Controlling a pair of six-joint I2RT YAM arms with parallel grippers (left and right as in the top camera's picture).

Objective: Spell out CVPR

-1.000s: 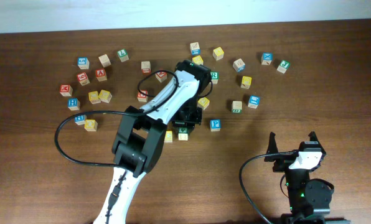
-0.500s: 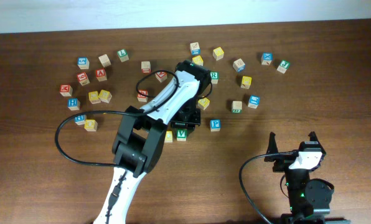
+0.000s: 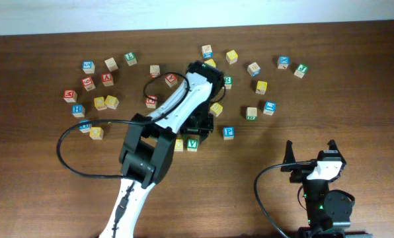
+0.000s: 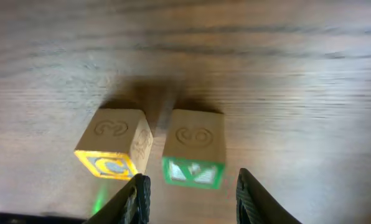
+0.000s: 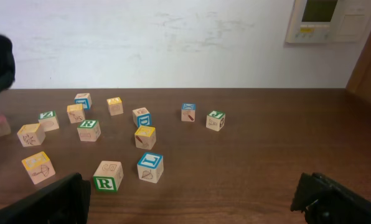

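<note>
Left gripper [image 4: 192,194]: fingers partly open and grasping nothing. They stand either side of the near face of the V block, clear of it, which suggests the block has been set down rather than picked up.
Green-lettered wooden V block [image 4: 193,146]: rests flat on the brown wooden table [image 4: 285,74], lettered face towards the wrist camera, as second in the row.
Yellow-lettered wooden C block [image 4: 114,142]: just beside the V block on its left, turned slightly askew, with a narrow gap between the two. The row opens with it.
Row position: in the overhead view C and V lie on the near side of the scatter, where bare wood to the right leaves room for two more letters.
Blue-lettered wooden P block [image 3: 229,132]: near the V block on its right but apart and out of line — judged the next piece to fetch.
Green-lettered wooden R block [image 3: 228,81]: further back, half hidden by the left arm; not yet placed.
Right gripper [image 3: 310,153]: parked at the near table edge, fingers apart and empty — well clear of the working arm.
</note>
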